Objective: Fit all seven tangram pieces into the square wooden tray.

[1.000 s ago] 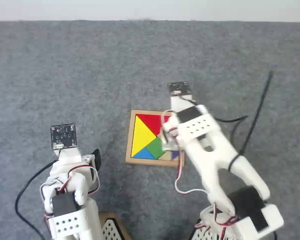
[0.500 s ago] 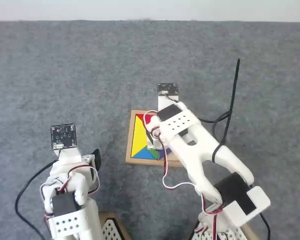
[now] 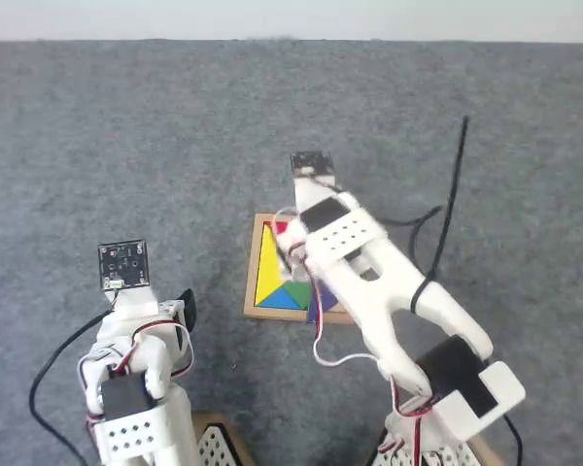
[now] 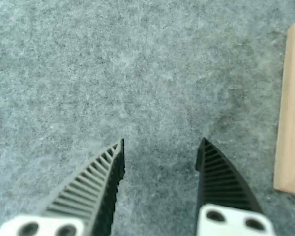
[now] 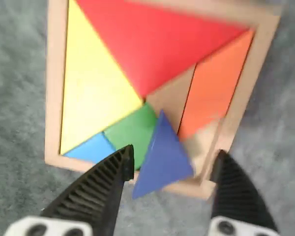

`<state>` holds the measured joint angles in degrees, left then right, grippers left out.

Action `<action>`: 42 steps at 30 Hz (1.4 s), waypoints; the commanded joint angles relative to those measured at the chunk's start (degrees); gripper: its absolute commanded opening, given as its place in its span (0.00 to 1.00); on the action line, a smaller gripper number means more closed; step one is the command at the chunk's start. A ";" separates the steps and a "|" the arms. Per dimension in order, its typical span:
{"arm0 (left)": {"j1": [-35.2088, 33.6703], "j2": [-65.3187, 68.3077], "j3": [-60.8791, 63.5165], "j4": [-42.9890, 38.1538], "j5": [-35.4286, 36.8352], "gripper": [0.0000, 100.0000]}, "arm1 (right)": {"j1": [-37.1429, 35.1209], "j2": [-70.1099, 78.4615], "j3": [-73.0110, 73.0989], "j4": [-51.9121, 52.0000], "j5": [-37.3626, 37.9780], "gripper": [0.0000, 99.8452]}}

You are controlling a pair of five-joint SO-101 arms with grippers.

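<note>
As the right gripper [image 5: 174, 152], fingers spread, is sliding left over the tray [image 5: 53, 88], the blue triangle [image 5: 162, 160] is lying askew, unseated; left gripper [image 4: 160, 142] idling, spread too.

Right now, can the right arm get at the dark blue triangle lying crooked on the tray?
Probably yes: the open right gripper hangs directly over the dark blue triangle, with nothing between them.

High camera looking down over table [image 3: 126, 126], wrist cameras close above it, facing down — all share the tray [image 3: 250, 272]
</note>
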<state>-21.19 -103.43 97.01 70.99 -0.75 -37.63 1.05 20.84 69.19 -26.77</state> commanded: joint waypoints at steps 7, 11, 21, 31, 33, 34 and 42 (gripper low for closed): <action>-0.26 -1.05 -0.57 0.26 -0.26 0.23 | -0.04 -9.36 -7.91 -0.92 34.90 0.01; -0.26 -1.05 -0.57 0.26 -0.26 0.23 | -0.22 -20.09 3.69 -8.48 36.57 0.01; -0.26 -1.05 -0.57 0.26 -0.26 0.23 | -1.71 -31.16 31.12 -29.49 41.41 0.01; -0.26 -1.05 -0.57 0.26 -0.26 0.23 | -3.91 -18.95 28.92 -31.96 41.41 0.01; -0.26 -1.05 -0.57 0.26 -0.26 0.23 | -2.59 -17.54 28.66 -32.04 41.41 0.01; -0.26 -1.05 -0.57 0.26 -0.26 0.23 | -1.45 -17.19 28.66 -32.04 41.41 0.01; -0.26 -1.05 -0.57 0.26 -0.26 0.23 | 5.14 -16.92 28.57 -32.04 41.76 0.01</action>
<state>-21.19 -103.43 97.01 70.99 -0.75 -34.90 -16.00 52.31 38.15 14.02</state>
